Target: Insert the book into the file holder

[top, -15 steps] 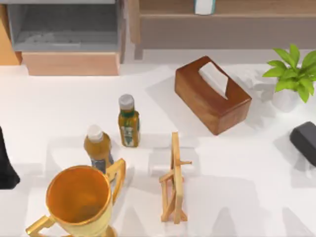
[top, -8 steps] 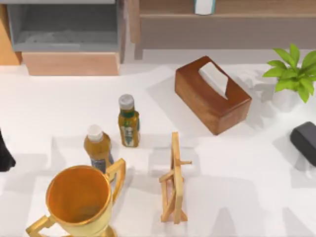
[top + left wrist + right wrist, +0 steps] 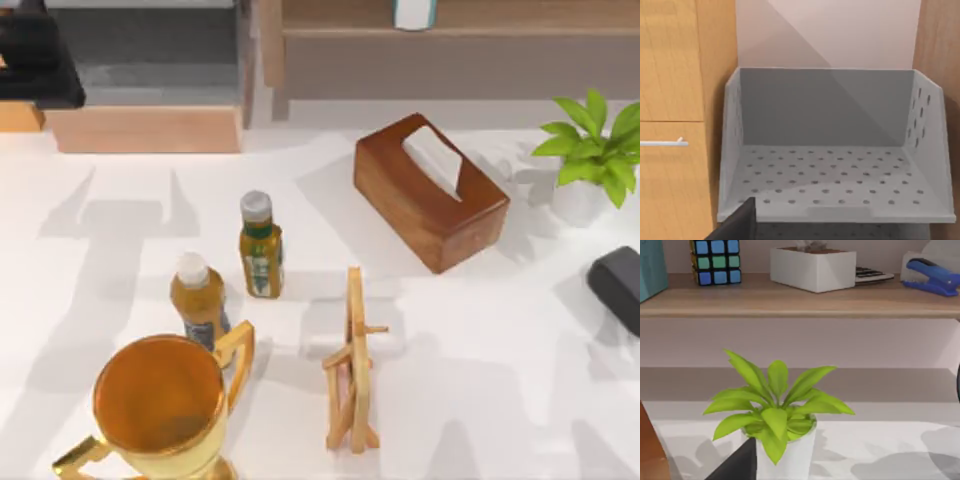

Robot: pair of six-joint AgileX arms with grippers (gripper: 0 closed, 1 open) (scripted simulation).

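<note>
Book (image 3: pixel 413 12): on the long wooden shelf (image 3: pixel 450 45) at the far side of the bench (image 3: pixel 120 230), right of the file holder (image 3: pixel 145 130), well apart from both arms. Left end effector (image 3: pixel 35 60): over the file holder's left end, facing its grey perforated interior; open or closed, cannot tell. Right end effector (image 3: pixel 618 285): parked at the right bench edge, near the potted plant (image 3: pixel 590 150); state likewise cannot tell.

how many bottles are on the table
2, both at the table's left-centre: the green-labelled bottle stands beside the amber bottle, which is just behind the gold trophy cup. The cup could hide another.
</note>
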